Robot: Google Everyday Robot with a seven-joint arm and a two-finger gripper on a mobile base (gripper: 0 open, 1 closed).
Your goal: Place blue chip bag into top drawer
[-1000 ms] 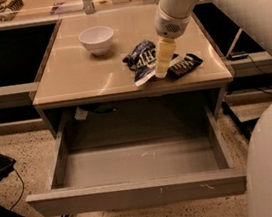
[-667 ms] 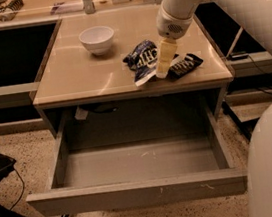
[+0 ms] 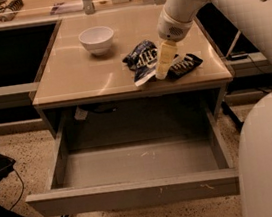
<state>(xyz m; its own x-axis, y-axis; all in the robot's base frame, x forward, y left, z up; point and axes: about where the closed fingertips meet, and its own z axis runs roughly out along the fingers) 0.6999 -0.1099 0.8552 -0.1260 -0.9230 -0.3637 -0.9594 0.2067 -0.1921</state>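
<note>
Near the front right of the tabletop point(image 3: 81, 75), the hand point(image 3: 162, 74) comes down at a slant from the upper right, its pale tip just above the surface. It sits between the blue chip bag point(image 3: 141, 59) and a black packet point(image 3: 186, 65). I cannot tell whether the hand is open or closed, or whether it has hold of anything. The bag lies crumpled just left of the tip, its white edge close to the tabletop's front edge. The packet lies just right of the tip, near the right edge. A white bowl point(image 3: 96, 39) stands upright farther back and to the left, well apart from the bag.

Below, the top drawer point(image 3: 133, 194) is pulled far out toward the camera, its scuffed grey bottom showing between the side walls. The robot's white body stands just beside the drawer's front right corner.
</note>
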